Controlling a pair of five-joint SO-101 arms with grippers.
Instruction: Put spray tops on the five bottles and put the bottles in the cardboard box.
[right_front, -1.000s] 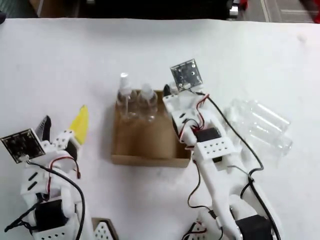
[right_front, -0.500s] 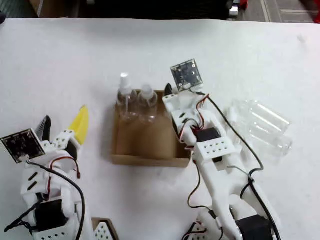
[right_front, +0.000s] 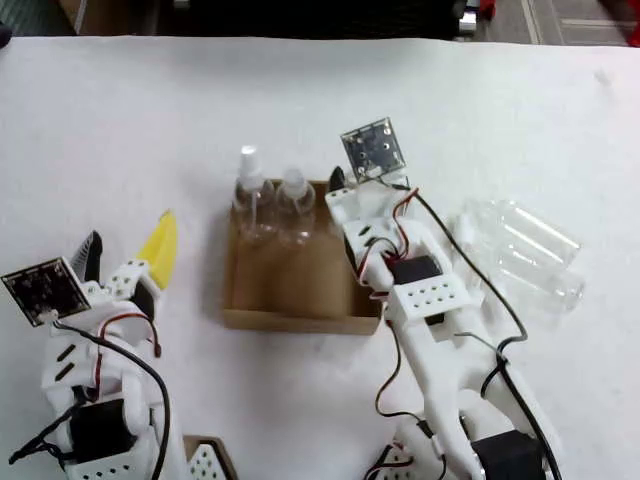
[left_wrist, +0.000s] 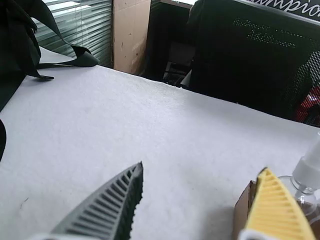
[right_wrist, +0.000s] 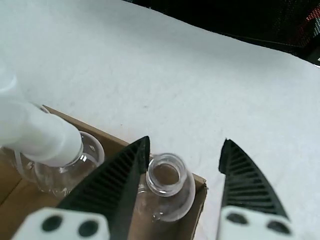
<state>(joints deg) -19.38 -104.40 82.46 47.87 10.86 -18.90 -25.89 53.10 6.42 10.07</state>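
White tabletop (right_front: 150, 110) carried it all. 2 arms sat at its near edge. L tool (right_front: 130, 228), 1 yellow finger + 1 black, had its fingers spread apart w/ nothing betw. them, over bare tabletop just left of the box. R tool (right_wrist: 186, 141), 2 black fingers, was also spread wide, gripping nothing, above the box's far right corner.

1 cardboard box (right_front: 300, 320), open-topped, lay mid-tabletop betw. the arms. 5 clear bottles in all: 3 upright inside the box along its far wall, 2 outside it. Of the 3, the left bottle (right_front: 250, 205) and middle bottle (right_front: 296, 205) each wore a white spray top (right_front: 248, 160), so 2 tops were fitted. The corner bottle (right_wrist: 165, 190) had a bare open neck and stood just beside 1 finger of the R tool; couldn't tell if they touched. The 2 loose bottles (right_front: 525, 255) lay on their sides, side by side, on the tabletop right of the R arm.
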